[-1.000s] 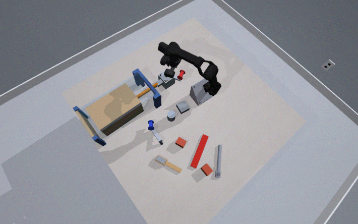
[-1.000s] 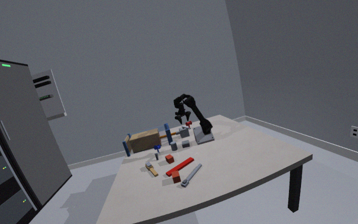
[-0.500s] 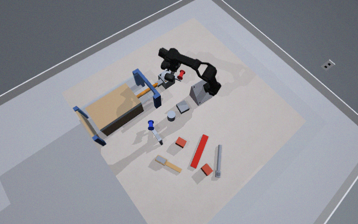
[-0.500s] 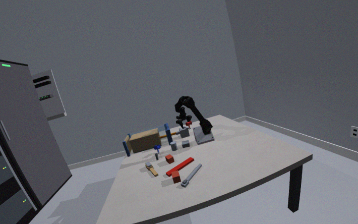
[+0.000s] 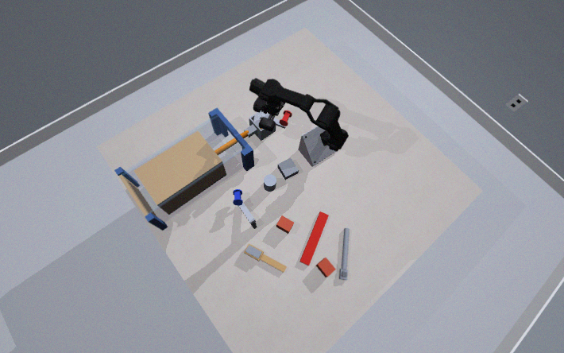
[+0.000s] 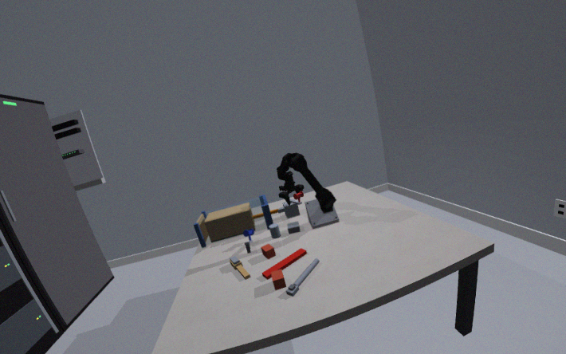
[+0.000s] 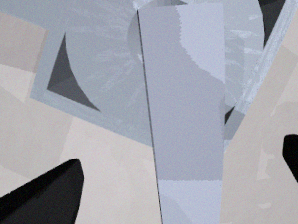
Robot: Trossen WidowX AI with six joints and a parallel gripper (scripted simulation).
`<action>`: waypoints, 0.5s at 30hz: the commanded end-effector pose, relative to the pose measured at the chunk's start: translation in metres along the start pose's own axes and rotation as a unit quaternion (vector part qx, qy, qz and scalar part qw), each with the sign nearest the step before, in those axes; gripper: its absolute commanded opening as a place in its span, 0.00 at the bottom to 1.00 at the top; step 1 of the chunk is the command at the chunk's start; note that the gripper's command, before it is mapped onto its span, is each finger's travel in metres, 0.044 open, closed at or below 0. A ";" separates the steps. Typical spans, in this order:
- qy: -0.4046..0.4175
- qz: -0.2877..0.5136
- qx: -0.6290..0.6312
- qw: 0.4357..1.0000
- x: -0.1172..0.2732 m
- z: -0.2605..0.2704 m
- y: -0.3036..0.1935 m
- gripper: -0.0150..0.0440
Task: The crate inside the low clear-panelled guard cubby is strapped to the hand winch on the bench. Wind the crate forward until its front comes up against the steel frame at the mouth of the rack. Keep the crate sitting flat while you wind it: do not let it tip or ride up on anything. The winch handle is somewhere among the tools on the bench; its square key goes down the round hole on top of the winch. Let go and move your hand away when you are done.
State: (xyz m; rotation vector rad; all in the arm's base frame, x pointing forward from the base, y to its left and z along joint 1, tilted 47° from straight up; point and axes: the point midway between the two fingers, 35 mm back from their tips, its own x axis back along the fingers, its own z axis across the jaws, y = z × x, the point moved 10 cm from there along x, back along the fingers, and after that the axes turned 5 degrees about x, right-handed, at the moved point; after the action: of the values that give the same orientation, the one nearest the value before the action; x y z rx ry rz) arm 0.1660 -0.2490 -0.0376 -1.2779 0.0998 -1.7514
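Note:
The tan crate (image 5: 179, 166) (image 6: 231, 222) sits flat in the cubby, its front short of the blue frame (image 5: 250, 157) (image 6: 269, 215). An orange strap (image 5: 231, 142) (image 6: 265, 214) runs from it to the grey winch (image 5: 266, 132) (image 6: 292, 211) (image 7: 105, 65). A red-knobbed handle (image 5: 285, 118) (image 6: 298, 195) (image 7: 187, 100) lies across the winch top; its key and the hole are hidden. My gripper (image 5: 271, 114) (image 6: 292, 198) (image 7: 185, 159) is open and empty over the winch, fingertips either side of the handle's flat arm. A blue-knobbed handle (image 5: 237, 197) (image 6: 248, 233) lies on the bench.
A grey block (image 5: 287, 168) (image 6: 293, 227) and a grey cylinder (image 5: 269, 181) (image 6: 274, 230) stand between winch and tools. Farther off lie two orange blocks (image 5: 284, 223) (image 5: 326, 266), a red bar (image 5: 314, 238), a wooden-handled tool (image 5: 273, 261) and a grey wrench (image 5: 345, 252).

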 end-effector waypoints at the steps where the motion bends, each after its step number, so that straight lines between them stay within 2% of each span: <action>1: 0.000 0.000 0.000 1.000 0.000 0.000 0.000 0.96; 13: 0.000 0.000 0.000 1.000 0.000 0.000 0.000 0.42; 15: 0.000 0.000 0.000 1.000 0.000 0.000 0.000 0.40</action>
State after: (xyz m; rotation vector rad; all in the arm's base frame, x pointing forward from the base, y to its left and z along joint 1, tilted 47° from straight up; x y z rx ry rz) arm 0.1661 -0.2485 -0.0379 -1.2769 0.1005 -1.7509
